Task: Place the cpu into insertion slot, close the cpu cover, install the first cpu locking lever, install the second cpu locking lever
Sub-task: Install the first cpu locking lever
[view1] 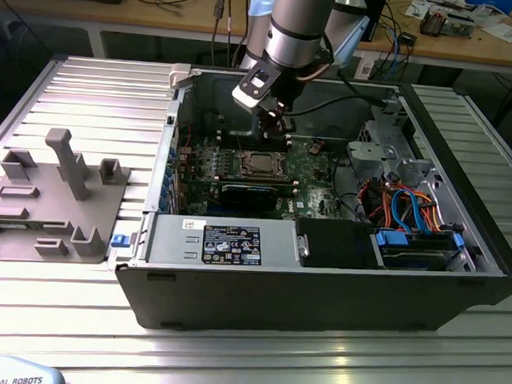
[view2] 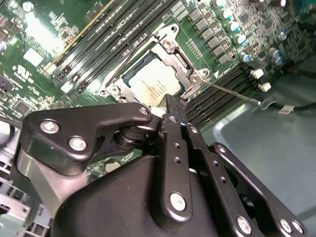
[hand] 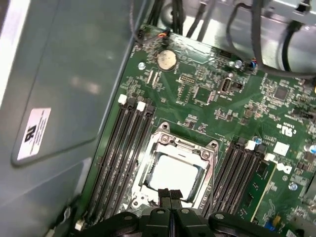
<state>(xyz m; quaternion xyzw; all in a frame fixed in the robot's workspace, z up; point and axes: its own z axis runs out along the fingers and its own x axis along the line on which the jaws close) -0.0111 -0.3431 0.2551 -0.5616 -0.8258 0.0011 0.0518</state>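
The cpu [view1: 259, 164] lies flat in its socket on the green motherboard, its silvery top showing in both wrist views [view2: 153, 86] [hand: 177, 173]. The cpu cover [hand: 182, 144] [view2: 173, 52] lies down around it as a silver frame. A thin metal locking lever [view2: 232, 92] sticks out sideways from one socket corner. My gripper [view1: 278, 123] hangs inside the case just above the socket's edge. Its black fingertips are pressed together with nothing between them in both wrist views [view2: 170, 103] [hand: 170, 195].
Memory slots [hand: 121, 148] flank the socket on both sides. A long black card [view1: 247, 192], the labelled power supply [view1: 224, 242] and a bundle of orange and blue cables [view1: 408, 207] crowd the case. A grey fixture plate [view1: 52, 192] sits at the exterior view's left.
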